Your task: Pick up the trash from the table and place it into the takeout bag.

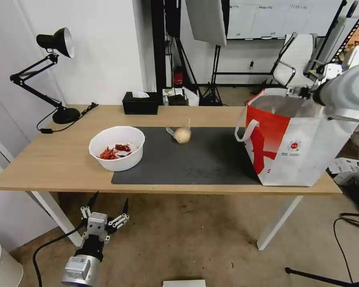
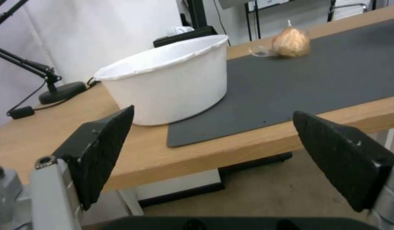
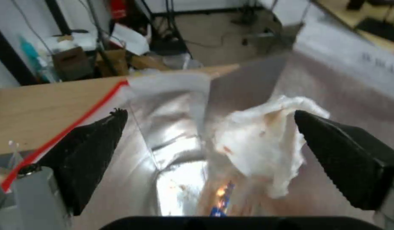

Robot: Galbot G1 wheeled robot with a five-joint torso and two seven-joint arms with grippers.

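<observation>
On the table (image 1: 48,159) a white bowl of red chillies (image 1: 116,147) (image 2: 167,80) sits at the left edge of the dark mat (image 1: 195,163). A beige ball in clear wrap (image 1: 182,134) (image 2: 291,43) lies at the mat's far side. The takeout bag (image 1: 299,147) stands open at the table's right end. My right arm (image 1: 347,93) reaches over its mouth. There my right gripper (image 3: 209,115) is open above the foil lining (image 3: 171,127), with a crumpled white tissue (image 3: 265,140) loose below it. My left gripper (image 1: 109,201) (image 2: 214,127) is open, a little above table height and in front of the table's front edge near the bowl.
A black desk lamp (image 1: 56,44) stands at the table's far left corner, and a black tissue box (image 1: 140,103) sits at the back edge. Behind the table are light stands and a white office chair (image 1: 295,59). Cables lie on the floor at the right.
</observation>
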